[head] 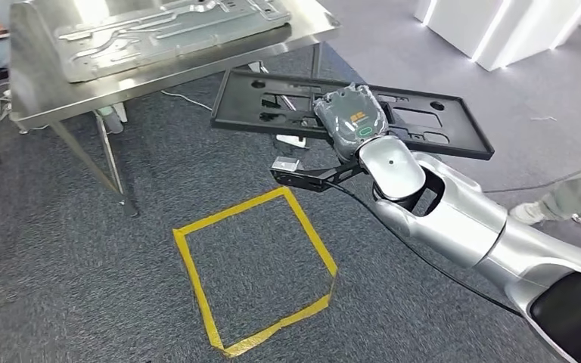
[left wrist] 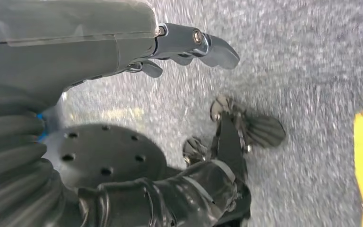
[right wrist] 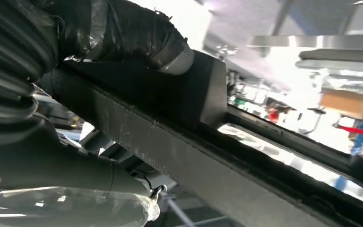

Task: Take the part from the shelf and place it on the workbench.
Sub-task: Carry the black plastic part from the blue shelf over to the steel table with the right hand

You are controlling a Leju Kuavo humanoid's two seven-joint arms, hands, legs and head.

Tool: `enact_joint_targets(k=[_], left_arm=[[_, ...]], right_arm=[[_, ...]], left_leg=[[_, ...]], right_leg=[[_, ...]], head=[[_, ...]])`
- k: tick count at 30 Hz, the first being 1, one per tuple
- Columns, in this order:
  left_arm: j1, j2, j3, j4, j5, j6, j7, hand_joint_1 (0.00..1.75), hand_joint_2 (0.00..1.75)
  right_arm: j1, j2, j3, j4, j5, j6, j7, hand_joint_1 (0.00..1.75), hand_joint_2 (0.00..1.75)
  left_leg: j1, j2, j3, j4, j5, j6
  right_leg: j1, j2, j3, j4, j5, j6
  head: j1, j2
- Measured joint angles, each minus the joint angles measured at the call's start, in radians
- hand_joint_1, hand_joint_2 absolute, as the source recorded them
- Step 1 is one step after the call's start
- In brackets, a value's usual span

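Observation:
The part is a flat black plastic frame (head: pixel 424 125) with several cut-outs. My right hand (head: pixel 352 119) grips it near the middle of its near edge and holds it level in the air, just in front of the workbench's right corner. In the right wrist view the thumb (right wrist: pixel 137 33) lies over a bar of the black frame (right wrist: pixel 179 156). The steel workbench (head: pixel 197 64) stands at the upper left. My left hand (left wrist: pixel 179 47) hangs over the grey carpet, fingers apart, with nothing in it.
A grey pressed metal panel (head: pixel 159 30) covers much of the workbench top. A yellow tape square (head: pixel 253 272) marks the carpet below the frame. A person's shoe (head: pixel 529 213) is at the right. White cabinets (head: pixel 499 30) stand at the far right.

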Motion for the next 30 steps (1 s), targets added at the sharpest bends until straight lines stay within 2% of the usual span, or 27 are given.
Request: enact_joint_targets(k=[1,2,3,4,5,6,7,8,9,10,11,12,14,15,16,17,18,20,22,25,27,28,30], left_arm=[[-0.001,-0.001,0.0,0.0,0.0,0.0,0.0,0.0,1.75],[-0.001,-0.001,0.0,0.0,0.0,0.0,0.0,0.0,1.75],[0.0,-0.001,0.0,0.0,0.001,0.0,0.0,0.0,1.75],[0.0,-0.002,0.0,0.0,0.002,0.0,0.0,0.0,1.75],[0.0,-0.002,0.0,0.0,0.003,0.0,0.0,0.0,1.75],[0.0,-0.002,0.0,0.0,0.004,0.0,0.001,0.0,1.75],[-0.001,-0.001,0.0,0.0,0.005,0.0,0.001,0.0,1.75],[-0.001,-0.001,0.0,0.0,0.006,0.001,0.002,0.0,1.75],[0.0,-0.001,0.0,0.0,0.007,0.001,0.004,0.0,1.75],[0.002,-0.001,0.0,0.0,0.008,0.001,0.005,0.0,1.75],[0.004,-0.001,0.0,0.0,0.009,0.001,0.006,0.0,1.75],[0.005,-0.001,0.0,0.0,0.01,0.001,0.006,0.0,1.75],[0.004,0.0,0.0,0.0,0.014,0.001,0.008,0.0,1.75],[0.002,-0.001,0.0,0.0,0.015,0.001,0.009,0.0,1.75],[0.001,-0.001,0.0,0.0,0.015,0.001,0.011,0.0,1.75],[0.001,-0.001,0.0,0.0,0.015,0.001,0.014,0.0,1.75],[0.002,-0.001,0.0,0.0,0.013,0.0,0.016,0.0,1.75],[0.003,-0.001,0.0,0.0,0.011,-0.002,0.012,0.0,1.75],[0.003,-0.001,-0.001,0.0,0.01,-0.006,-0.002,0.0,1.75],[0.006,-0.001,-0.003,0.0,0.01,-0.012,-0.018,0.0,1.75],[0.006,0.0,-0.004,0.0,0.01,-0.014,-0.021,0.0,1.75],[0.006,0.0,-0.005,0.0,0.01,-0.014,-0.022,0.0,1.75],[0.004,0.0,-0.007,0.0,0.01,-0.015,-0.023,0.0,1.75]], right_arm=[[0.003,0.0,0.0,0.002,0.0,0.0,-0.001,1.75,1.75],[0.004,0.0,0.0,0.003,0.0,0.0,-0.003,1.75,1.75],[0.004,0.0,0.0,0.004,0.0,0.0,-0.004,1.75,1.75],[0.002,0.0,0.0,0.005,0.0,0.0,-0.004,1.75,1.75],[-0.002,0.0,0.0,0.006,0.001,0.0,-0.004,1.75,1.75],[-0.005,0.0,0.0,0.007,0.001,0.0,-0.005,1.75,1.75],[-0.007,0.001,0.0,0.007,0.001,0.0,-0.006,1.75,1.75],[-0.009,0.002,0.0,0.008,0.002,0.0,-0.006,1.75,1.75],[-0.01,0.004,0.0,0.008,0.002,0.0,-0.007,1.75,1.75],[-0.011,0.005,0.0,0.008,0.002,0.0,-0.008,1.75,1.75],[-0.013,0.008,0.0,0.009,0.002,0.0,-0.008,1.75,1.75],[-0.017,0.009,0.0,0.009,0.002,0.001,-0.008,1.75,1.75],[-0.021,0.01,0.0,0.01,0.003,0.003,-0.009,1.75,1.75],[-0.022,0.01,0.0,0.012,0.004,0.006,-0.011,1.75,1.75],[-0.022,0.01,0.0,0.013,0.004,0.007,-0.013,1.75,1.75],[-0.021,0.01,0.0,0.014,0.004,0.009,-0.015,1.75,1.75],[-0.021,0.01,0.0,0.014,0.004,0.01,-0.016,1.75,1.75],[-0.021,0.011,0.0,0.015,0.004,0.01,-0.016,1.75,1.75],[-0.022,0.011,0.0,0.016,0.004,0.009,-0.016,1.75,1.75],[-0.024,0.017,0.0,0.018,0.004,0.009,-0.017,1.75,1.75],[-0.024,0.021,0.0,0.018,0.004,0.008,-0.017,1.75,1.75],[-0.025,0.021,0.0,0.019,0.004,0.007,-0.017,1.75,1.75],[-0.028,0.021,0.0,0.02,0.003,0.002,-0.017,1.75,1.75]], left_leg=[[0.0,-0.015,0.0,0.002,0.0,0.0],[0.001,-0.031,-0.001,0.004,-0.001,0.0],[0.002,-0.047,-0.001,0.008,-0.002,-0.002],[0.004,-0.064,-0.001,0.012,-0.004,-0.004],[0.005,-0.079,-0.004,0.018,-0.007,-0.009],[0.005,-0.093,-0.01,0.023,-0.008,-0.014],[0.007,-0.106,-0.016,0.027,-0.007,-0.021],[0.01,-0.12,-0.023,0.026,-0.004,-0.028],[0.013,-0.134,-0.027,0.024,0.0,-0.035],[0.015,-0.135,-0.031,0.022,0.002,-0.041],[0.013,-0.116,-0.037,0.029,-0.003,-0.047],[0.011,-0.082,-0.051,0.055,-0.019,-0.051],[0.009,-0.008,-0.102,0.162,-0.072,-0.058],[0.011,0.008,-0.133,0.225,-0.096,-0.061],[0.012,0.015,-0.156,0.27,-0.109,-0.062],[0.012,0.019,-0.162,0.282,-0.106,-0.063],[0.012,0.021,-0.15,0.26,-0.087,-0.063],[0.011,0.029,-0.082,0.134,-0.033,-0.06],[0.005,0.035,-0.028,0.037,-0.007,-0.052],[-0.001,0.031,-0.019,0.022,-0.007,-0.036],[0.002,0.028,-0.012,0.014,-0.006,-0.027],[0.003,0.027,-0.007,0.011,-0.005,-0.026],[-0.001,0.026,-0.002,0.01,-0.007,-0.027]], right_leg=[[0.0,0.003,-0.023,0.038,-0.005,0.002],[-0.002,0.003,-0.027,0.036,0.011,0.003],[-0.004,0.007,-0.013,-0.002,0.043,0.003],[-0.008,0.018,0.013,-0.065,0.081,0.004],[-0.014,0.044,0.042,-0.129,0.108,0.005],[-0.019,0.069,0.064,-0.178,0.123,0.005],[-0.02,0.088,0.076,-0.206,0.127,0.005],[-0.019,0.095,0.08,-0.213,0.122,0.002],[-0.018,0.083,0.083,-0.218,0.123,-0.004],[-0.017,0.067,0.085,-0.222,0.126,-0.01],[-0.017,0.053,0.088,-0.226,0.128,-0.017],[-0.019,0.038,0.091,-0.231,0.13,-0.024],[-0.014,0.01,0.094,-0.234,0.13,-0.033],[-0.012,-0.006,0.094,-0.234,0.129,-0.036],[-0.01,-0.019,0.094,-0.233,0.128,-0.038],[-0.009,-0.034,0.094,-0.232,0.126,-0.038],[-0.008,-0.045,0.094,-0.231,0.124,-0.038],[-0.008,-0.064,0.097,-0.229,0.118,-0.032],[-0.004,-0.076,0.099,-0.229,0.115,-0.024],[0.0,-0.083,0.103,-0.235,0.118,-0.01],[-0.001,-0.072,0.105,-0.234,0.112,-0.002],[-0.002,-0.062,0.105,-0.233,0.114,-0.009],[-0.001,-0.045,0.106,-0.235,0.111,-0.048]], head=[[0.0,0.0],[0.0,0.0],[0.0,0.0],[0.0,0.0],[0.0,0.0],[0.0,0.0],[-0.001,0.0],[-0.001,0.0],[-0.001,0.0],[-0.001,0.0],[-0.004,0.0],[-0.008,0.0],[-0.016,0.0],[-0.017,0.0],[-0.018,0.0],[-0.018,0.0],[-0.018,0.0],[-0.018,0.0],[-0.017,0.0],[-0.015,0.0],[-0.014,0.0],[-0.012,0.0],[-0.006,0.0]])
